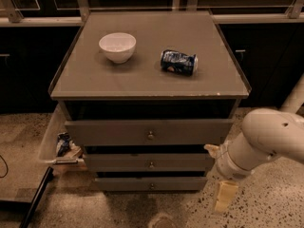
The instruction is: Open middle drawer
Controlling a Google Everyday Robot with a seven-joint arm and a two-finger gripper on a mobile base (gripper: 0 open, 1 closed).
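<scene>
The grey cabinet (142, 80) has three drawers stacked at its front. The middle drawer (118, 162) is a wide, low grey front with a small round metal knob (151, 165) at its centre. It sits under the taller top drawer (109, 132) and above the slim bottom drawer (123, 184). My gripper (224, 194) hangs from the white arm (266, 137) at the cabinet's lower right, beside the right ends of the middle and bottom drawers and low over the floor. It is well right of the knob and holds nothing that I can see.
A white bowl (117, 45) and a blue can (178, 62) lying on its side rest on the cabinet top. A clear bin (57, 144) with clutter stands at the cabinet's left. A dark bar (34, 198) lies on the speckled floor at lower left. Dark cabinets stand behind.
</scene>
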